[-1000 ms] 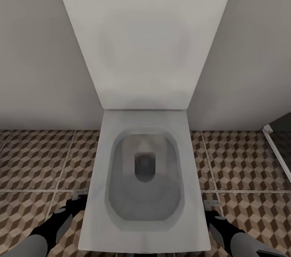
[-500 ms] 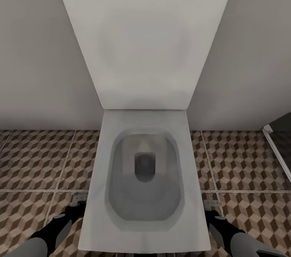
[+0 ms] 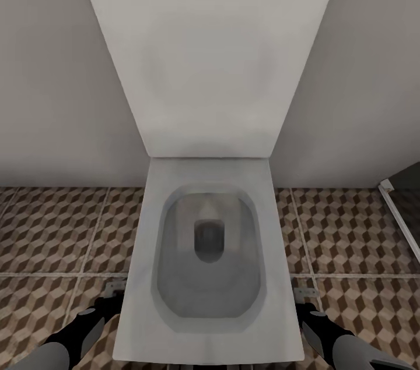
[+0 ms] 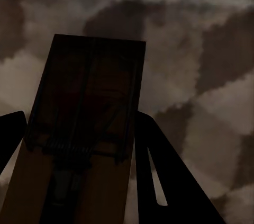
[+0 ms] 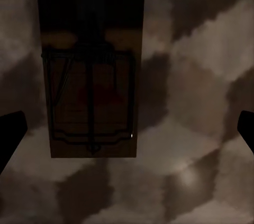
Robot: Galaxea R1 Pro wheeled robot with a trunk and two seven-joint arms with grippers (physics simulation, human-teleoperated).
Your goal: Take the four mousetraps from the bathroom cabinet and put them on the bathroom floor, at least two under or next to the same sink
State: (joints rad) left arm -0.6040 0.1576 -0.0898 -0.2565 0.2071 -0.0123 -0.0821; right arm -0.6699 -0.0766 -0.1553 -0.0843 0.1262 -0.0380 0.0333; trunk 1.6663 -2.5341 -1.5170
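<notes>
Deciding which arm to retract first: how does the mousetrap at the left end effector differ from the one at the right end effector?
The left mousetrap sits between the left end effector fingers, which appear to press both long edges. The right mousetrap lies untouched, off-centre in the wide-open right end effector. Both are brown wood with dark wire, over the bathroom floor.

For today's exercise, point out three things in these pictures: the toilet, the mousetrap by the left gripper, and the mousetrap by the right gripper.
toilet (image 3: pixel 137 277): head view, left rim of the bowl.
left mousetrap (image 4: pixel 87 102): left wrist view, middle of its wooden board.
right mousetrap (image 5: pixel 90 97): right wrist view, wire frame on its board.
</notes>
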